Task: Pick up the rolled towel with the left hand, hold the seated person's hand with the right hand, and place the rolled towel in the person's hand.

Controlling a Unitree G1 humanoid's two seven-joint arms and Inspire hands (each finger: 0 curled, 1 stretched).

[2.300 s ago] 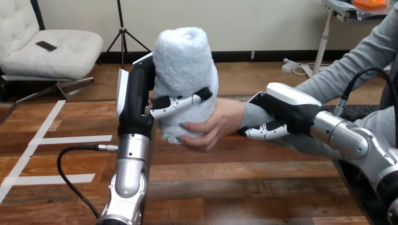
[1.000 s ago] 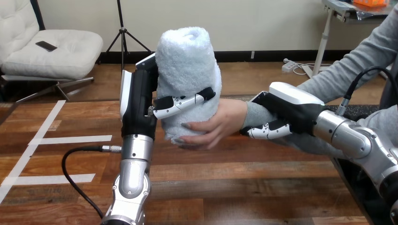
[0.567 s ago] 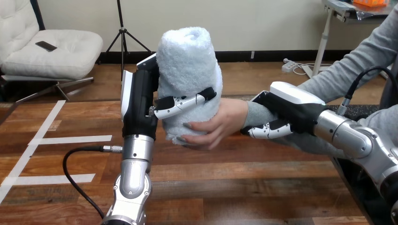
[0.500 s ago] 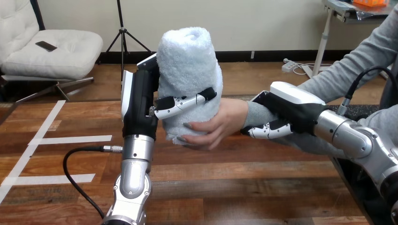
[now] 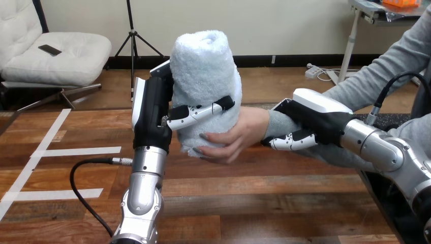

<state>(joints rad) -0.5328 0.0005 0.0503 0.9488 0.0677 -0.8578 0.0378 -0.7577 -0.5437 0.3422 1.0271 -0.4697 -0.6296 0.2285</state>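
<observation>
The rolled towel (image 5: 204,76), pale blue and upright, is raised above the table at the view's centre. My left hand (image 5: 152,109) is shut on it, thumb across its front and fingers behind. The person's hand (image 5: 235,134) cups the towel's lower part from the right, its fingers lying across its front. My right hand (image 5: 310,124) is wrapped over the person's wrist in its grey sleeve, with fingers curled beneath it.
The wooden table (image 5: 228,203) stretches below the hands. A black cable (image 5: 86,175) loops from my left forearm over the table's left part. The person's other grey sleeve (image 5: 401,129) lies at the right edge.
My left hand and the towel have shifted slightly right, further into the person's hand. The person's fingers have kept about the same hold across the towel's front. My right hand has stayed in place.
</observation>
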